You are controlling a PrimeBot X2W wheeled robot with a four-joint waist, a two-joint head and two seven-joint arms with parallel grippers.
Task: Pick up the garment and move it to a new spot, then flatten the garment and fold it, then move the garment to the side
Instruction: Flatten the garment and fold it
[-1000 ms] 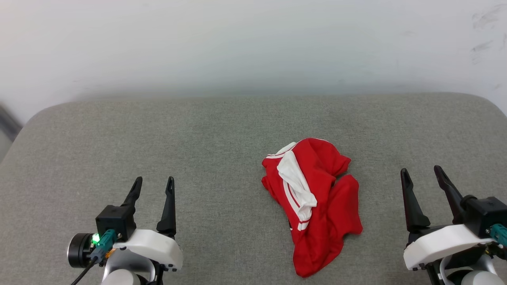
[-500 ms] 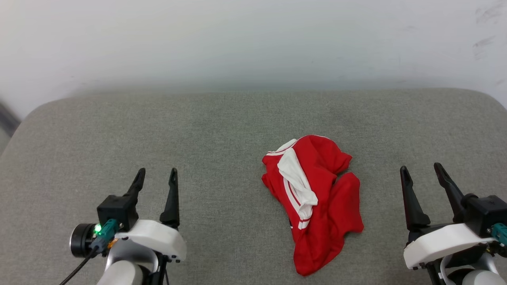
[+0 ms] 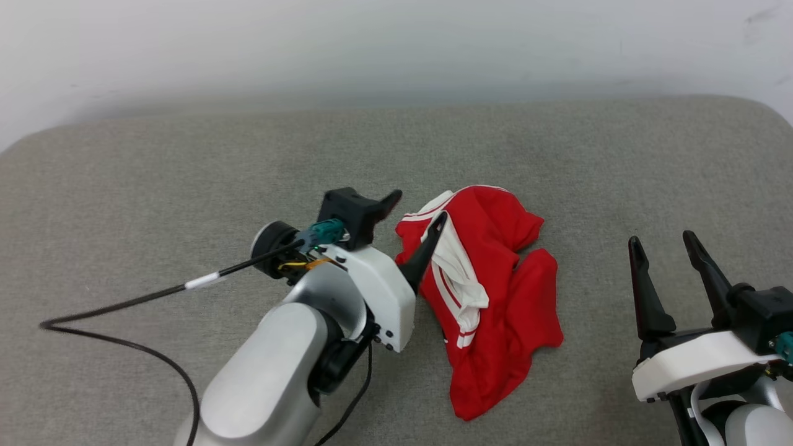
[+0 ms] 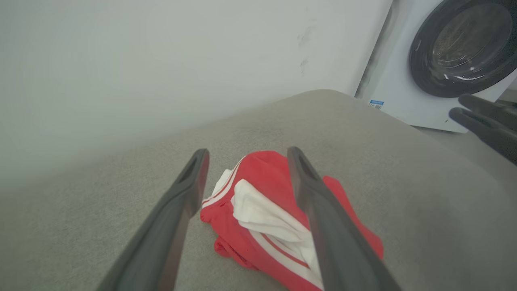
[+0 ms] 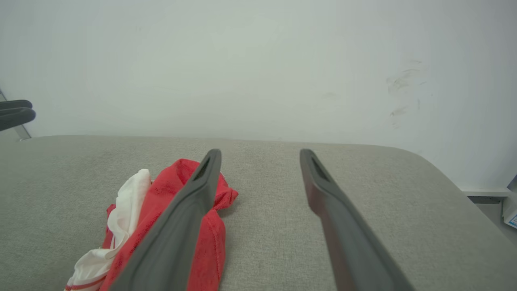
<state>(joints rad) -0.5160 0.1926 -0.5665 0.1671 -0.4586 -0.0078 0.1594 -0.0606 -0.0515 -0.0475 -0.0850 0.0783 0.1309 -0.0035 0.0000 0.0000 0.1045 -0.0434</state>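
Observation:
The garment (image 3: 495,297) lies crumpled in a heap on the grey cushioned surface (image 3: 186,167), red with a white sleeve and white-and-red trim showing on its left side. My left gripper (image 3: 418,207) is open and points right, its fingertips at the heap's upper left edge, one over the white sleeve. Along its own fingers, in the left wrist view, the garment (image 4: 258,214) shows between the open left gripper (image 4: 246,155). My right gripper (image 3: 661,240) stands open at the lower right, apart from the cloth. In the right wrist view the garment (image 5: 161,198) lies left of the right gripper (image 5: 260,153).
A pale wall (image 3: 396,43) rises behind the cushioned surface. A black cable (image 3: 124,310) trails from my left wrist over the fabric at the left. In the left wrist view a white washing machine (image 4: 444,60) stands past the surface's far right corner.
My left arm has swung right and forward from the lower left to the garment's upper left edge. The head camera has tilted, shifting the whole picture. The right gripper stays put.

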